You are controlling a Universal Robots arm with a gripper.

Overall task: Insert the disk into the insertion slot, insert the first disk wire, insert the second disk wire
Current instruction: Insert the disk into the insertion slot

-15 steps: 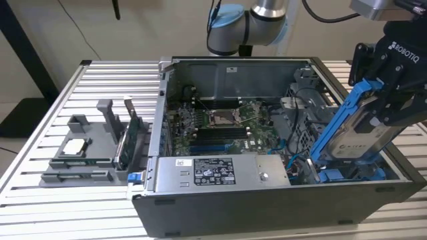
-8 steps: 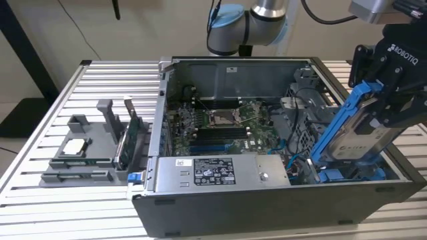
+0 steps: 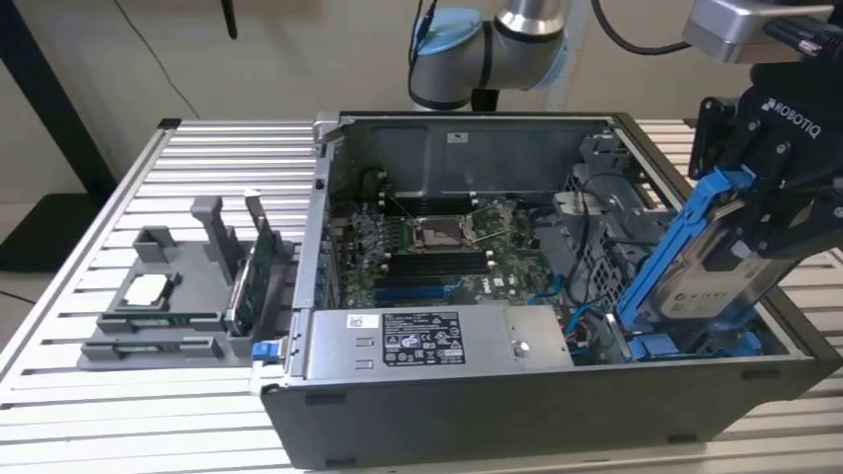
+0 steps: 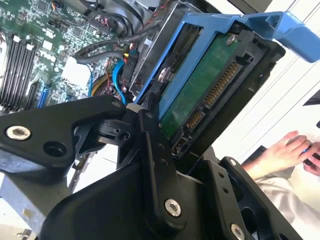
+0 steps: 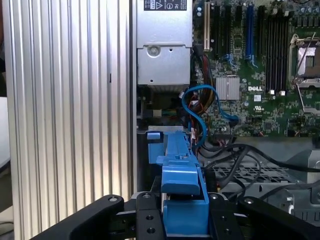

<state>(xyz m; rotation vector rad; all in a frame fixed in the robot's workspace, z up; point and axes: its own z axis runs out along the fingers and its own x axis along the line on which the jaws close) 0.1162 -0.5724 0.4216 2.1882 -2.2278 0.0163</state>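
The disk (image 3: 722,265), silver-grey with a white label in a bright blue carrier, hangs steeply tilted over the case's end at the exterior view's right. My gripper (image 3: 753,219) is shut on it, with black fingers (image 5: 146,216) clamping the blue carrier (image 5: 182,187) from both sides. The second wrist view shows the disk's green circuit side and connector (image 4: 200,85). The disk's lower end is just above the insertion slot (image 3: 692,346), a dark bay with blue rails. Thin blue wires (image 5: 192,107) curl loose inside the case beside the slot.
The open computer case (image 3: 527,415) lies on a slatted metal table (image 3: 197,148). A silver power supply (image 3: 435,341) sits near the front wall, with the motherboard (image 3: 448,247) behind it. A grey parts holder (image 3: 172,296) stands at the exterior view's left. A person's hand (image 4: 287,150) rests off the table.
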